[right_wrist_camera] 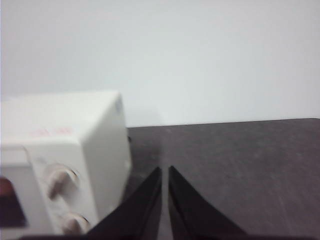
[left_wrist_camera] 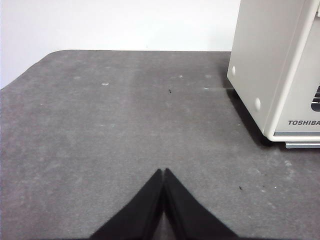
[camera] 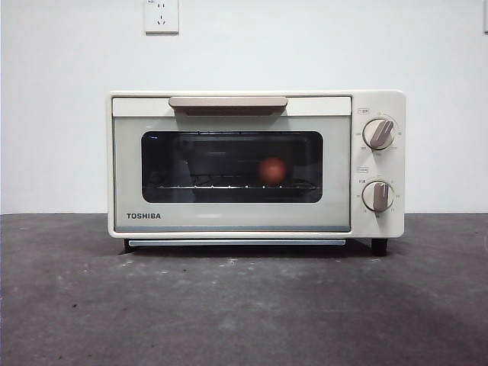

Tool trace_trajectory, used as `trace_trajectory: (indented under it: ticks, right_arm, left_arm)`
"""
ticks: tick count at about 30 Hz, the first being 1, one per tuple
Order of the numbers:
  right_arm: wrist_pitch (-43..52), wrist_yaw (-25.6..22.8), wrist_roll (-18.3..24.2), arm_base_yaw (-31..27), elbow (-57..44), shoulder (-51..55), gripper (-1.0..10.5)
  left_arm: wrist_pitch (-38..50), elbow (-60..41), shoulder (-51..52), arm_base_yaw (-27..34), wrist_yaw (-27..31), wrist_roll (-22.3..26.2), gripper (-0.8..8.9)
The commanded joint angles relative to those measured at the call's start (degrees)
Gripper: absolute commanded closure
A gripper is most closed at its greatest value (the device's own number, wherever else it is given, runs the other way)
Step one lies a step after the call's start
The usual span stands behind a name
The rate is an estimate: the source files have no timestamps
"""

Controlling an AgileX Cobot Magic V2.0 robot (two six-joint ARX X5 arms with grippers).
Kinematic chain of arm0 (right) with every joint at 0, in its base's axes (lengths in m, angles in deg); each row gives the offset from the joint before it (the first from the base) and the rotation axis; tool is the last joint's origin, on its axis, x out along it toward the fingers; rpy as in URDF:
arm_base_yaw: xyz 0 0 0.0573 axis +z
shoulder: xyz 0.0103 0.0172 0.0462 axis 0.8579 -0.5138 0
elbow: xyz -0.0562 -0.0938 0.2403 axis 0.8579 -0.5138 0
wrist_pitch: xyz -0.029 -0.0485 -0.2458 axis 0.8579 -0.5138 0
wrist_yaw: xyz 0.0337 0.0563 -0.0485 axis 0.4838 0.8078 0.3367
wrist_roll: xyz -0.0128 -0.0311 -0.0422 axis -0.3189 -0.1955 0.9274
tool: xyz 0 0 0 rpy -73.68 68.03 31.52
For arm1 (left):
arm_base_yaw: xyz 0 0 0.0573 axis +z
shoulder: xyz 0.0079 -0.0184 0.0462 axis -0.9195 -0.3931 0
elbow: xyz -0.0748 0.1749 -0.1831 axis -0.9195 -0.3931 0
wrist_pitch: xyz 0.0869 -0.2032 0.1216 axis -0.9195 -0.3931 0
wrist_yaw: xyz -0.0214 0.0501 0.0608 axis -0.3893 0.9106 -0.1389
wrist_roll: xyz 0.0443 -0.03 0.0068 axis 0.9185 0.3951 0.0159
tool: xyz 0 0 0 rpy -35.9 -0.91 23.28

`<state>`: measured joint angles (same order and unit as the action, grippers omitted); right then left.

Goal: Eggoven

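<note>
The cream Toshiba oven (camera: 229,221) stands in the middle of the dark table with its door closed. Behind the dark glass window, the reddish-brown egg (camera: 272,170) rests on the wire rack, right of centre. A beige handle (camera: 228,103) runs along the door's top edge, and two dials (camera: 378,133) sit on the right panel. My left gripper (left_wrist_camera: 163,172) is shut and empty, low over the table off the oven's left side (left_wrist_camera: 270,65). My right gripper (right_wrist_camera: 165,171) is shut and empty, off the oven's right side (right_wrist_camera: 65,145). Neither gripper shows in the front view.
A grey table surface (camera: 244,305) stretches in front of the oven and to both sides. A white wall stands behind, with a socket (camera: 162,15) high up. The table's rounded far corner (left_wrist_camera: 55,52) shows in the left wrist view.
</note>
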<state>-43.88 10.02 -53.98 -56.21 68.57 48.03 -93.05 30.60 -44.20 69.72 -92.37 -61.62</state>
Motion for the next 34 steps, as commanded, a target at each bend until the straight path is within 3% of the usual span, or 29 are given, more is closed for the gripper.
trace_trajectory:
  ticks: [1, 11, 23, 34]
  right_arm:
    - [1.9, 0.2, 3.1, -1.4, -5.0, 3.7, 9.4]
    - [1.6, 0.1, 3.4, -4.3, -16.6, 14.2, 9.4]
    - [-12.8, 0.2, 3.6, -4.2, -16.9, 17.3, 9.4]
    - [-11.3, 1.0, 3.2, -4.2, -16.8, 17.3, 9.4]
  left_arm:
    - [0.0, -1.6, 0.1, 0.2, -0.1, -0.3, 8.06]
    - [0.0, -1.6, 0.1, 0.2, -0.1, -0.3, 8.06]
    - [-0.1, -1.6, 0.1, 0.2, -0.1, -0.3, 8.06]
    - [-0.2, -1.6, 0.1, 0.2, -0.1, -0.3, 8.06]
